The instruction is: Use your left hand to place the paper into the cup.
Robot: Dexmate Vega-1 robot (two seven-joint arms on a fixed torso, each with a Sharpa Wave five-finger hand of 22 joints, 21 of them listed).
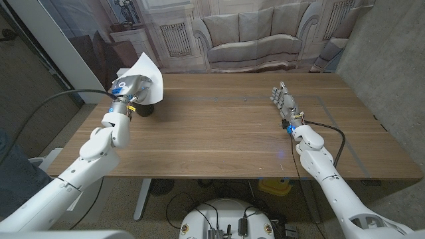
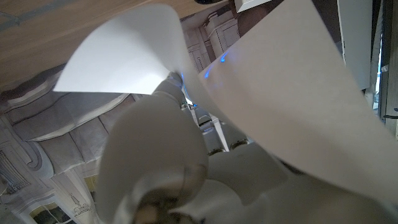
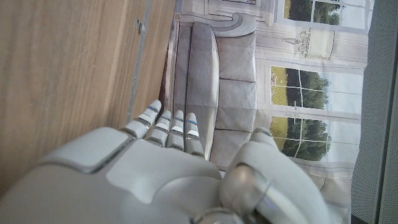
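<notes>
**White paper held above a dark cup at the table's left rear**

A sheet of white paper (image 1: 147,78) is held by the left hand (image 1: 127,88) over the left rear part of the wooden table (image 1: 219,126). The sheet is plain and unprinted, bent into loose curves rather than lying flat; one pointed corner is raised toward the backdrop, and a broad flap is seen to hang on the side toward the table's middle. In the left wrist view the paper (image 2: 292,93) is seen curling over and around the hand (image 2: 155,168), with one lobe spread wide and another folded back to a sharp corner. The fingers are closed on the sheet, though how they lie on it is hidden by the paper itself. A dark cup (image 1: 145,109) is seen just below the hand and paper, standing on the table; whether the paper touches it cannot be told.

The right hand (image 1: 283,101) is seen well apart, on the right side of the table, its fingers straight and close together, with nothing held.

The table is of mid-brown wood grain. Behind it a printed backdrop (image 1: 252,33) is hung, on which a pale sofa and panelled walls are shown; tall windows are seen in the right wrist view.
</notes>
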